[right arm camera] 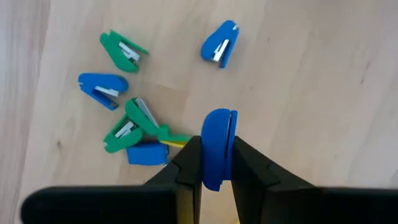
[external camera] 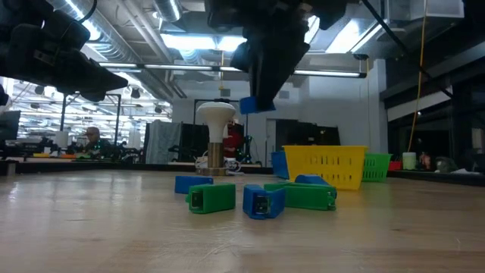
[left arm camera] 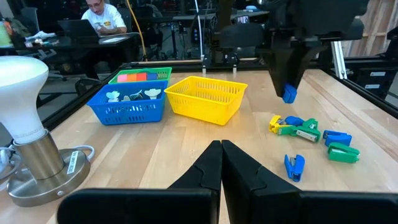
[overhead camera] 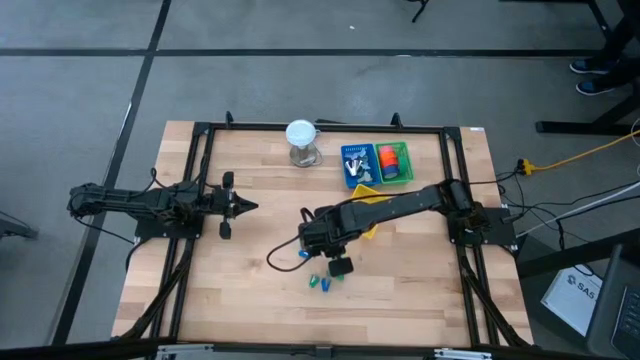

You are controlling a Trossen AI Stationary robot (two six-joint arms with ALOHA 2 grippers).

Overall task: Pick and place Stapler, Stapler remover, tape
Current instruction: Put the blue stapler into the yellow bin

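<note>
The blue stapler (right arm camera: 216, 148) is pinched edge-on between the fingers of the right gripper (right arm camera: 214, 163), lifted clear of the table (overhead camera: 420, 300). Below the gripper lie the other small staplers (right arm camera: 127, 127), green and blue, bunched close together. The yellow basket (left arm camera: 206, 98) sits beyond it, next to the blue basket (left arm camera: 129, 106) and the green one (left arm camera: 140, 76).

The hold looks shallow, so the stapler could twist or slip out during the carry, or catch the basket rim. From above, the arm hides most of the yellow basket.

The left gripper (left arm camera: 221, 163) waits well apart, fingers pressed together, holding nothing.
</note>
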